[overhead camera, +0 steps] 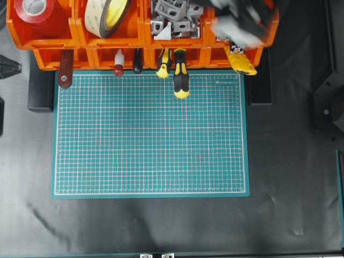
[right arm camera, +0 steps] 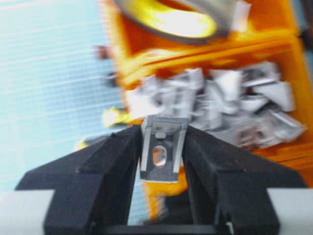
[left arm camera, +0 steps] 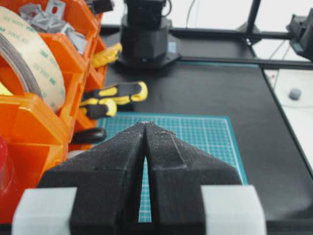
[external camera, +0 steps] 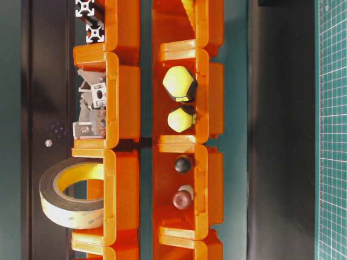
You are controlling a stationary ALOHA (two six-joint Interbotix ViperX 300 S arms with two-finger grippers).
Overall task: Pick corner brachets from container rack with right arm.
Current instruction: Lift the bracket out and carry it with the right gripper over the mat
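The right arm's black claw (right arm camera: 159, 161) pinches one small silver holed corner bracket (right arm camera: 161, 149) above the bright orange plastic container rack (right arm camera: 274, 93); I'd keep that squeeze steady while lifting clear.

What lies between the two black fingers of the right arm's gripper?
A silver-grey metal corner bracket with an oval hole sits clamped between the right gripper's fingers, seen in the right wrist view.
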